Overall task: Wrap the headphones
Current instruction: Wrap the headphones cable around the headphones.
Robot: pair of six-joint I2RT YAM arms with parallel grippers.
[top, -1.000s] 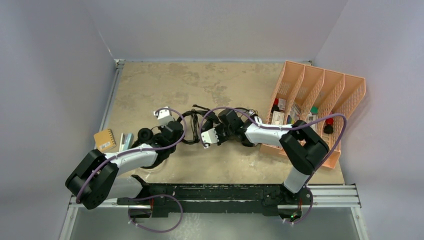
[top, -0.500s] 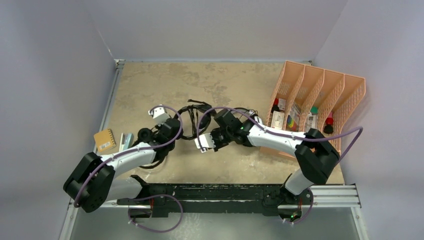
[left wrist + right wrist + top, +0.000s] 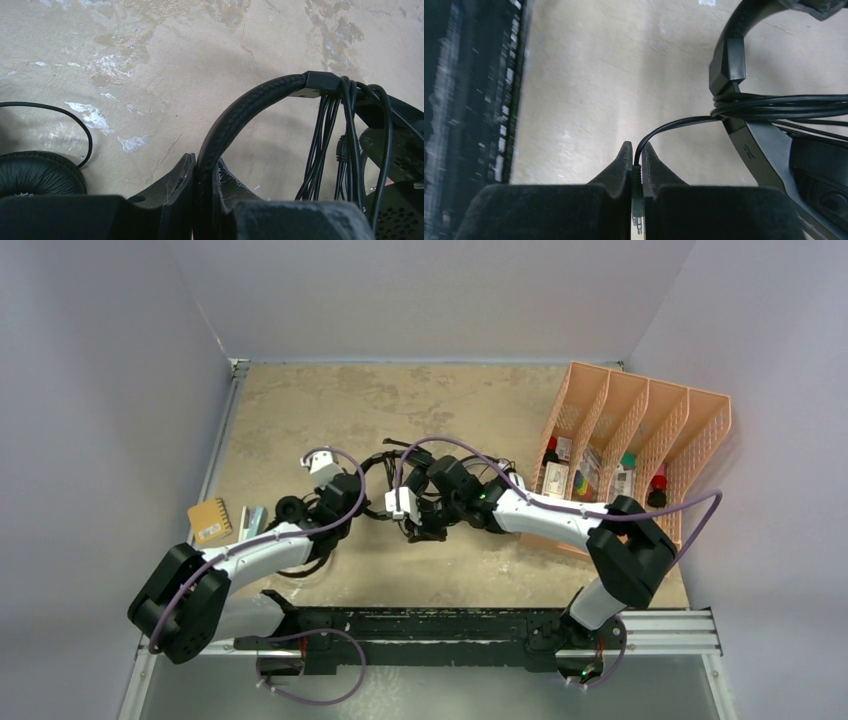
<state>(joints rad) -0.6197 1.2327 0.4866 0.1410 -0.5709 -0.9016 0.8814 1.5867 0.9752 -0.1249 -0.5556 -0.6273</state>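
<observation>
We find the larger black headphones (image 3: 250,102) on the table (image 3: 300,410), well to the left of the peach file rack (image 3: 640,440), with both arms meeting over them. The left gripper (image 3: 204,167) is pinching the padded headband: its two fingers press on either side of the stitched band, which arches up and away from the fingertips. Where the band meets its hard slider, the cable (image 3: 321,130) is looped around it in several turns that hang down in a bundle.

The right gripper (image 3: 637,152), the nearer of the two to the rack, is pressed together on the free end of that cable. The plug (image 3: 638,220) shows between the fingers behind the tips, and from there the cable curves across to the wound turns at the slider.

Farther from the rack than the left gripper lies a small black round-padded pair (image 3: 35,172). Its ear pad is flat on the table and a thin cord (image 3: 75,117) curls beside it, apart from the held headband. Farthest from the rack sit a small yellow-orange spiral notebook and a pale object (image 3: 250,522) that we cannot make out clearly, perhaps a packet. The rack's slots hold small mixed items.
</observation>
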